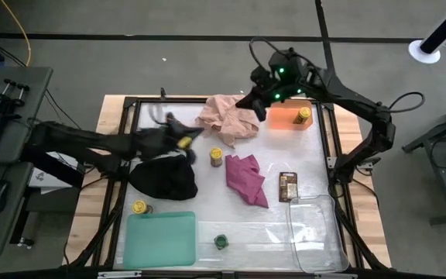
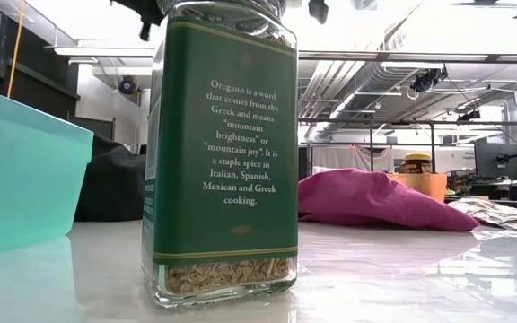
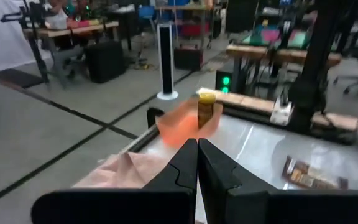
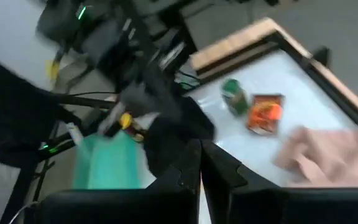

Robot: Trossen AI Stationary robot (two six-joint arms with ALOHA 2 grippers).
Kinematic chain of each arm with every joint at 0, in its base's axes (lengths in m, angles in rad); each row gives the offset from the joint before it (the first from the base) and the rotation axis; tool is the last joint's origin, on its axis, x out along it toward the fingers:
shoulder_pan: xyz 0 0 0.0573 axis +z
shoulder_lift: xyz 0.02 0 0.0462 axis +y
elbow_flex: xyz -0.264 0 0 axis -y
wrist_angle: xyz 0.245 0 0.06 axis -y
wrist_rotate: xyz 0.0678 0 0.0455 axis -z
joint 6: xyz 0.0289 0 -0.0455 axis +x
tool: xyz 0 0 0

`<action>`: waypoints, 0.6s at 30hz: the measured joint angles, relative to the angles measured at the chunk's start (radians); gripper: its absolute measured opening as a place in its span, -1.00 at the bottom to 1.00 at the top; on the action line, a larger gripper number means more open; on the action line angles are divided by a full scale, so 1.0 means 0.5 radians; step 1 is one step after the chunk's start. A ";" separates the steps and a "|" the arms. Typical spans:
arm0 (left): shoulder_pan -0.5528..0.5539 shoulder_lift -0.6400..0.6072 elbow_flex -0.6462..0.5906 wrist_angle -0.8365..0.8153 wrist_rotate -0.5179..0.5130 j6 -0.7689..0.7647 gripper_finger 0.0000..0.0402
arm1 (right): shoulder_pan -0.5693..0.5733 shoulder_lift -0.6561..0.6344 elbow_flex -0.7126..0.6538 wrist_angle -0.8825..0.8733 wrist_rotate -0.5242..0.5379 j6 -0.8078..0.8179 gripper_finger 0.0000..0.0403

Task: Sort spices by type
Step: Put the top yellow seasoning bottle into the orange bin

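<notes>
- Nearest the low camera, a green-labelled glass oregano jar stands upright on the white surface, just beside the flat green tray.
- A yellow-lidded jar stands at that tray's far corner, beside the black cloth.
- Mid-surface, a flat brown packet lies near the magenta cloth; another yellow-lidded jar stands beyond it.
- The left pincer is clenched, empty, above the pink cloth.
- Farthest, a yellow-lidded jar stands in the orange tray; the right pincer beside it is clenched, empty.
</notes>
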 joint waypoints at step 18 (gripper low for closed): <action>-0.003 -0.840 0.002 -1.087 0.248 -0.810 -1.00 | 0.610 0.730 0.001 0.116 0.308 -0.727 0.66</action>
